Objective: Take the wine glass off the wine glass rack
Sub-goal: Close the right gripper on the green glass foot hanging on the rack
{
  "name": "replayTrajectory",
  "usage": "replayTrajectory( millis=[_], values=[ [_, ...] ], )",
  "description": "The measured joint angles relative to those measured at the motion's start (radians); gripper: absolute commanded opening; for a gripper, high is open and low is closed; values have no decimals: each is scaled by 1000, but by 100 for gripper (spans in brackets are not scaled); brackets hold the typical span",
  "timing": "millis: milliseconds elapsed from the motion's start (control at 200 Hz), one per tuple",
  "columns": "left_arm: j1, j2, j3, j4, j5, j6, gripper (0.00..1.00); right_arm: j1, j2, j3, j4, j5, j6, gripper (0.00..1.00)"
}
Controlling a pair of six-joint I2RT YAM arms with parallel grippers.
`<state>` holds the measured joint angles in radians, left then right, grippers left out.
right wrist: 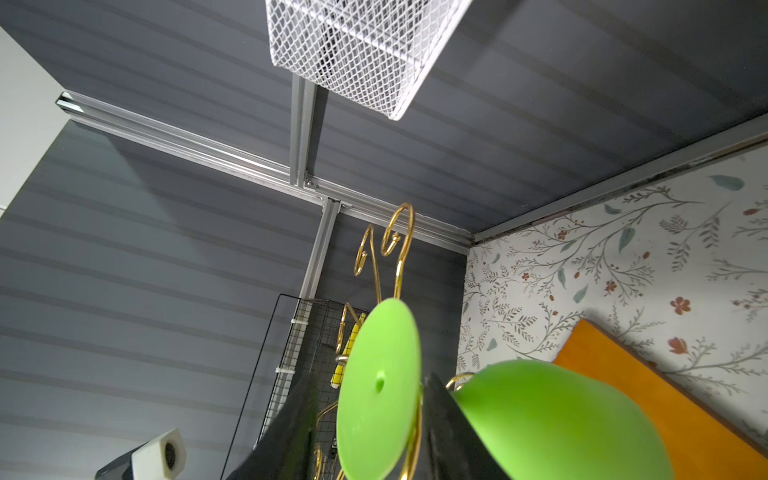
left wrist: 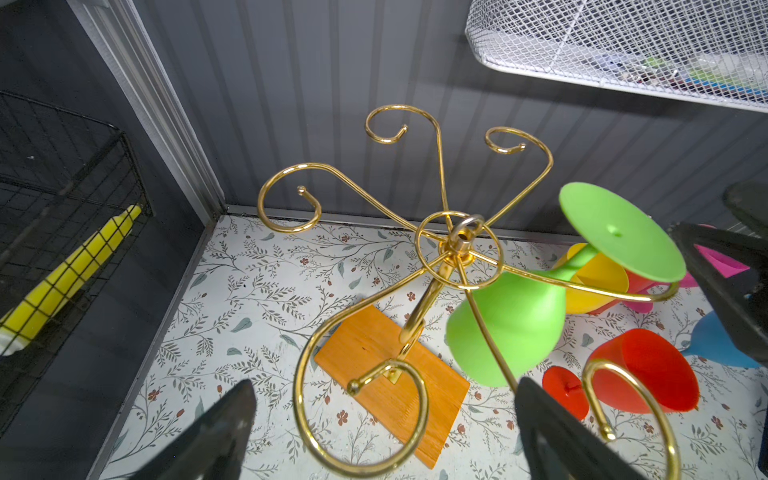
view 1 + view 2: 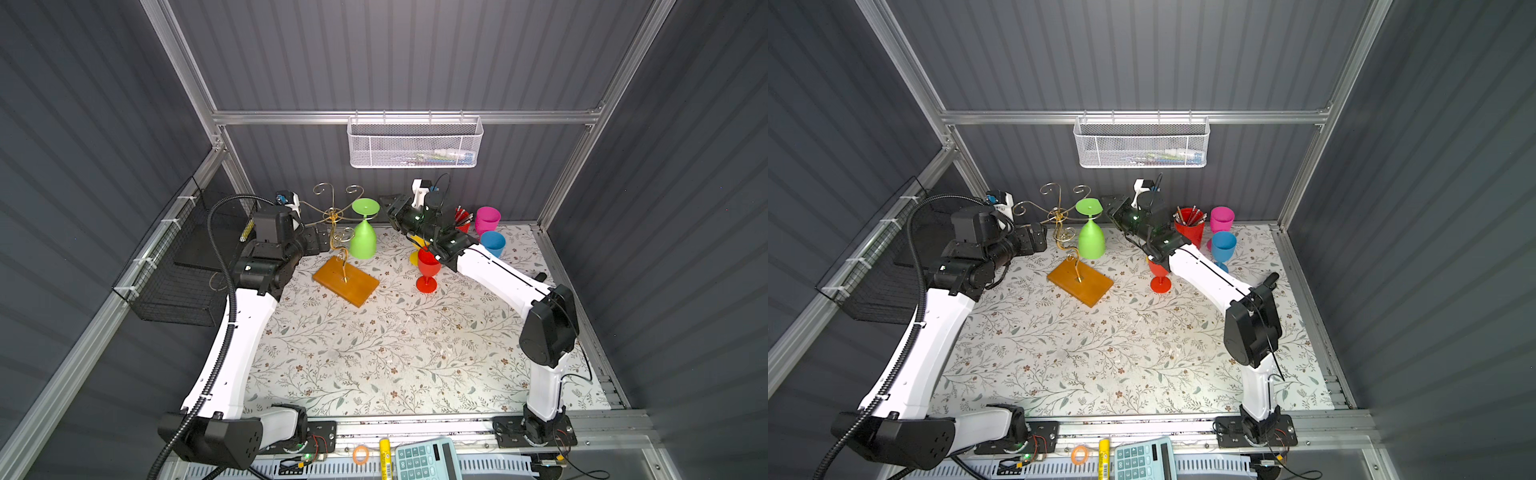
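The green wine glass (image 3: 363, 243) hangs upside down on the wine glass rack (image 2: 459, 243). Its stem is caught in one gold scroll arm, its flat foot is uppermost and its bowl points down beside the rack's stem, above the orange-brown wooden base (image 3: 346, 282). It hangs on the side of the rack that faces the right arm.

The right hand (image 3: 388, 206) reaches in level with the top of the rack. In the right wrist view its two black fingers (image 1: 440, 415) stand on either side of the green foot (whether they pinch it or merely bracket it, I cannot tell). The left hand (image 2: 384, 386) sits on the opposite side of the rack, released. Its fingers are spread wide, and one curled arm of the rack loops between them.

On the right arm's side of the rack, a red goblet (image 3: 427, 266) stands upright on the floral surface (image 3: 374, 353), with a yellow glass (image 2: 598, 282) just beside it. Farther from the rack are a blue goblet (image 3: 493, 243), a pink cup (image 3: 487, 220) and a red cup of pencils (image 3: 1190, 228). A white mesh basket (image 3: 415, 143) hangs on the back wall, above the rack.
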<state>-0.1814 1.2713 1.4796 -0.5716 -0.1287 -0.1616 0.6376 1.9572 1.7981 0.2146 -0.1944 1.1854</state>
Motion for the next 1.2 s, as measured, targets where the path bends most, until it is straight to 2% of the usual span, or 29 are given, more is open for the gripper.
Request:
replayTrajectory(
  millis=[210,385,926,1196],
  values=[
    [0,0,-2,3,1,0,97,1,0,0,-23,10,-3,51],
    [0,0,-2,5,4,0,97,1,0,0,-35,15,-8,52],
    [-1,0,-3,6,19,0,96,7,60,73,-63,-3,-15,29],
    [-1,0,-7,12,19,0,96,8,62,95,-71,-4,-23,27]
  ],
)
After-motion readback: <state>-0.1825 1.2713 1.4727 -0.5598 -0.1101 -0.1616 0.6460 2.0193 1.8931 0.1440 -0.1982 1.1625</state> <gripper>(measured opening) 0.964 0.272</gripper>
